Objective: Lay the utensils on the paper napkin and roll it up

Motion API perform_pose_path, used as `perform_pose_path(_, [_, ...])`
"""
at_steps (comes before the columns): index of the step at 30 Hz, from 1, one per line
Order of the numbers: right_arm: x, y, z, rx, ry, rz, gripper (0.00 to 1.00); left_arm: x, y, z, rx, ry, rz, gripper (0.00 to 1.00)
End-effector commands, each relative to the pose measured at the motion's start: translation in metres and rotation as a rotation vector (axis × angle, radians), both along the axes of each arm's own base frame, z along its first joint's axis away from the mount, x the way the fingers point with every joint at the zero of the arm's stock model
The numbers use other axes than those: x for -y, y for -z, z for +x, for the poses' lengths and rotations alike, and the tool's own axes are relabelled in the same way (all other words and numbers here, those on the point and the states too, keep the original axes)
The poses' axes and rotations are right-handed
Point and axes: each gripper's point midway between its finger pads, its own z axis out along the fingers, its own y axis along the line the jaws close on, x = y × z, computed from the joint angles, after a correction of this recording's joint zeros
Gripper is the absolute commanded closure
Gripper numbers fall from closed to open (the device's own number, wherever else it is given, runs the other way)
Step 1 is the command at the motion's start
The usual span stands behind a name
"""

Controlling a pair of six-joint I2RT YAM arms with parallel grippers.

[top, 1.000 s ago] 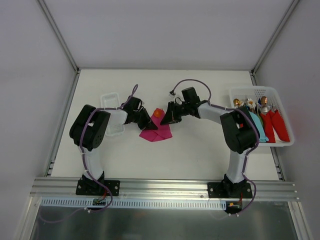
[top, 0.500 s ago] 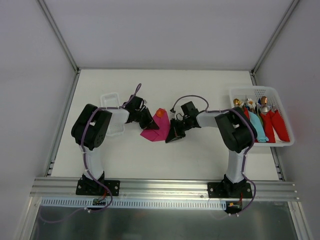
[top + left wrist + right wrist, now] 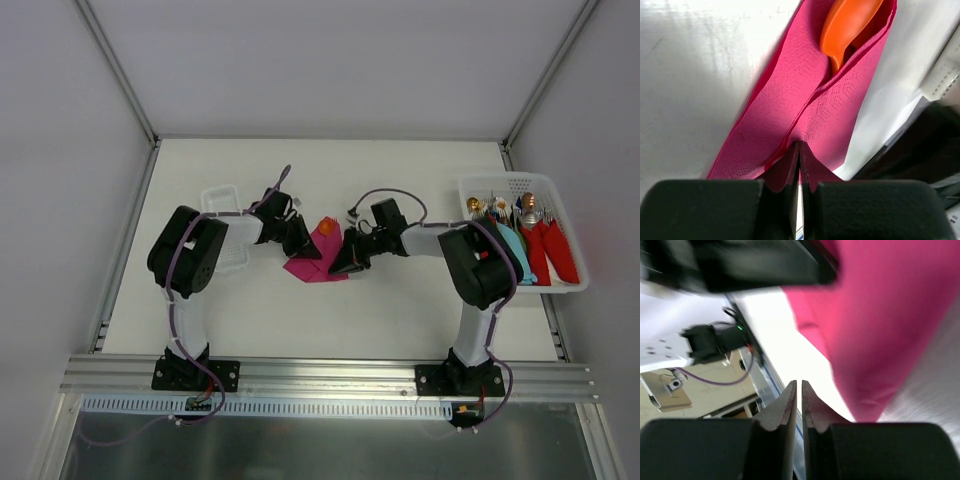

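Observation:
The paper napkin (image 3: 316, 264) is a magenta-pink sheet lying folded at the middle of the table. An orange spoon (image 3: 326, 227) rests in its fold, bowl poking out at the far end (image 3: 850, 25). My left gripper (image 3: 303, 247) comes in from the left. Its jaws (image 3: 799, 145) are shut at the napkin's (image 3: 805, 90) middle, where the creases meet. My right gripper (image 3: 338, 266) sits at the napkin's right front corner. Its jaws (image 3: 799, 385) are all but closed with nothing between them, and the napkin (image 3: 885, 315) lies beneath them and to their left.
A white basket (image 3: 520, 180) at the right edge holds metal utensils with red and teal wraps. A clear plastic tray (image 3: 225, 205) lies behind the left arm. Grey walls close in the table on the left, right and far sides.
The right gripper swung from the napkin's far side down to its near right corner. The left gripper shifted slightly right and away, and the napkin stayed folded around the spoon.

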Motion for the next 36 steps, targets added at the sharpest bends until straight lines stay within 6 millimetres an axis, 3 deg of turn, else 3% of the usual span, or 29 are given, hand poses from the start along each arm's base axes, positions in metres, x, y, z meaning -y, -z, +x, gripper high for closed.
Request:
perform_pose_path(1, [-0.007, -0.075, 0.056, 0.211, 0.050, 0.149, 0.88, -0.006, 0.029, -0.021, -0.046, 0.070, 0.094, 1.00])
perform_pose_path(4, [0.000, -0.080, 0.079, 0.255, 0.085, 0.143, 0.87, 0.000, 0.030, -0.024, -0.042, 0.116, 0.085, 1.00])
perform_pose_path(8, [0.016, -0.068, 0.089, 0.373, 0.046, 0.054, 0.87, 0.009, 0.037, -0.035, -0.054, 0.209, 0.097, 1.00])
perform_pose_path(13, [0.038, -0.051, 0.079, 0.425, -0.027, -0.074, 0.87, 0.015, 0.043, -0.051, -0.065, 0.309, 0.087, 1.00])
perform_pose_path(22, [0.056, -0.023, 0.059, 0.399, -0.072, -0.182, 0.90, 0.024, 0.049, -0.069, -0.073, 0.496, 0.118, 1.00])
perform_pose_path(29, [0.052, -0.004, 0.059, 0.383, -0.097, -0.251, 0.91, 0.024, 0.048, -0.072, -0.062, 0.528, 0.129, 1.00])
perform_pose_path(36, [0.047, 0.021, 0.047, 0.336, -0.157, -0.330, 0.93, 0.024, 0.048, -0.073, -0.051, 0.543, 0.142, 1.00])
